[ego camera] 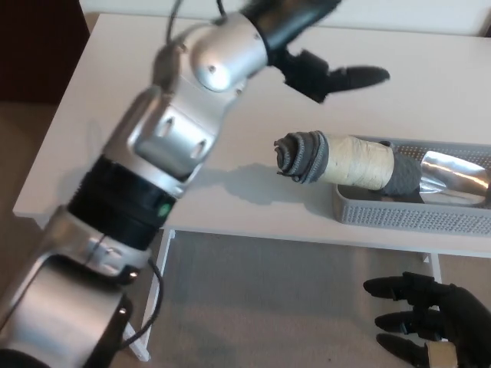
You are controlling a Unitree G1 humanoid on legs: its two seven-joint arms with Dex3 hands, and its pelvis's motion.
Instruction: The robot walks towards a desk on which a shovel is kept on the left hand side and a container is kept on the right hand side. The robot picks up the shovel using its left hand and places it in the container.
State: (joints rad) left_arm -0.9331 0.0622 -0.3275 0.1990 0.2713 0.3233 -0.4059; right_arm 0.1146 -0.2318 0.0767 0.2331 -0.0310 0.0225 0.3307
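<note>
The shovel [360,162] lies in the grey mesh container [406,215] at the desk's right front. Its shiny metal scoop [453,178] rests inside, and its tan wrapped handle sticks out over the container's left rim, ending in a grey cap [298,156]. My left hand [307,54] hangs open above the handle, clear of it, with a finger pointing right. Down at the lower right, below the desk edge, my right hand [426,318] is open and holds nothing.
The white desk [123,115] stretches back and left, with its front edge just below the container. Grey carpet lies beneath. My silver left forearm [176,138] crosses the left half of the view.
</note>
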